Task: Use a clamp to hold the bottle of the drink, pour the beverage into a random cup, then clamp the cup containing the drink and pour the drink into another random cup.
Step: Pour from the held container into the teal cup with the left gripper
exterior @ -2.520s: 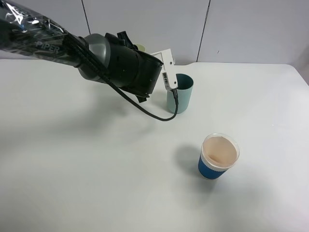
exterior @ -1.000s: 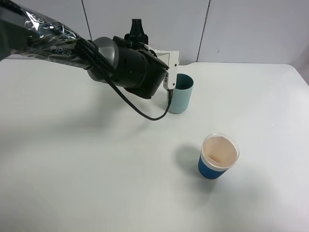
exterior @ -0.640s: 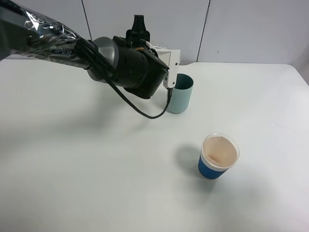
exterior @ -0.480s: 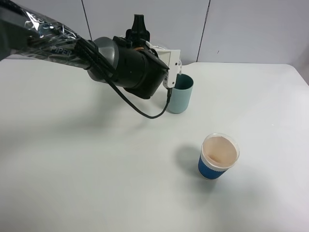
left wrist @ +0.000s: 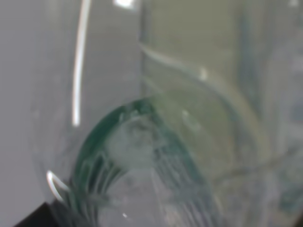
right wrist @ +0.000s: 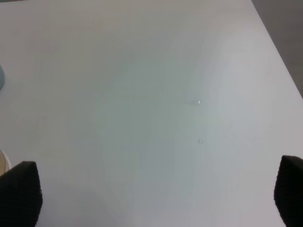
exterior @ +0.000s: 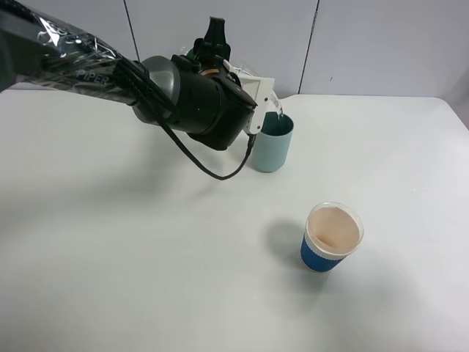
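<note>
My left gripper (exterior: 215, 51) is shut on a clear plastic bottle (exterior: 272, 102), tipped so that its neck points down over the rim of the teal cup (exterior: 272, 150) at the back of the table. Most of the bottle is hidden behind the black wrist. In the left wrist view the bottle (left wrist: 189, 94) fills the picture, and a green part of it shows blurred. A blue cup (exterior: 331, 238) with a clear rim and pale inside stands alone nearer the front right. My right gripper (right wrist: 156, 198) is open over bare table, holding nothing.
The white table (exterior: 132, 257) ends at a grey panelled wall behind the teal cup. The left arm, wrapped in plastic film (exterior: 66, 51), with its cable (exterior: 220, 174) hanging down, reaches in from the upper left. The table's right edge (right wrist: 279, 61) shows in the right wrist view.
The left wrist has turned further and tipped the bottle more. Its neck has moved right, from beside the teal cup to above the rim. Both cups stand where they were.
</note>
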Action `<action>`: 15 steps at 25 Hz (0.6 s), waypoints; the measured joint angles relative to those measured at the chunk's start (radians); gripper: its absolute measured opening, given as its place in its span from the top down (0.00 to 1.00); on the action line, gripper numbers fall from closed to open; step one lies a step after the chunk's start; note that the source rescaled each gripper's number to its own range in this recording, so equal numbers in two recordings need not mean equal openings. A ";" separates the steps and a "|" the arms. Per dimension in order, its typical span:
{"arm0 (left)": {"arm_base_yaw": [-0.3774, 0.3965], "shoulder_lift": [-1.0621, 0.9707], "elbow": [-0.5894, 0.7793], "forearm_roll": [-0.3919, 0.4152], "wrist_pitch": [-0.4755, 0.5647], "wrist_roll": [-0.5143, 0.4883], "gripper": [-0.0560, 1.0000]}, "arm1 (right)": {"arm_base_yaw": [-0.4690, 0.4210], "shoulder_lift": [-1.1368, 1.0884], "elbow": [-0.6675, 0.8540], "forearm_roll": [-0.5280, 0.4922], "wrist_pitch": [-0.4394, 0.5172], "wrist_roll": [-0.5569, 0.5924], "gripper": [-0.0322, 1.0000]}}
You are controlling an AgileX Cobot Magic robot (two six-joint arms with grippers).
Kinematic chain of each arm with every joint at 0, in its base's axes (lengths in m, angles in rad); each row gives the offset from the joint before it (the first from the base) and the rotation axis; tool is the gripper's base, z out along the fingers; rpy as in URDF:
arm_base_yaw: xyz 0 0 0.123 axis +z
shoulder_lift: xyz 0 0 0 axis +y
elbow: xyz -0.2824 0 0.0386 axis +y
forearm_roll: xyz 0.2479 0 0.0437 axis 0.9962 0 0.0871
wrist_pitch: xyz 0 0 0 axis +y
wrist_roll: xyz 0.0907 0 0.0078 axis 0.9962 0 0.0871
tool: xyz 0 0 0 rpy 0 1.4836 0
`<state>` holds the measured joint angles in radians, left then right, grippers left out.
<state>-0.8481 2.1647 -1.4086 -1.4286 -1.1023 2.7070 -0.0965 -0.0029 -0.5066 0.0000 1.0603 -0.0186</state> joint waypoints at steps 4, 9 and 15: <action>0.000 0.000 0.000 0.000 0.000 0.018 0.88 | 0.000 0.000 0.000 0.000 0.000 0.000 0.00; 0.000 0.000 0.000 0.000 -0.006 0.023 0.88 | 0.000 0.000 0.000 0.000 0.000 0.000 0.00; 0.000 0.000 0.000 0.000 -0.006 0.023 0.88 | 0.000 0.000 0.000 0.000 0.000 0.000 0.00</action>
<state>-0.8481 2.1647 -1.4086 -1.4286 -1.1086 2.7300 -0.0965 -0.0029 -0.5066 0.0000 1.0603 -0.0186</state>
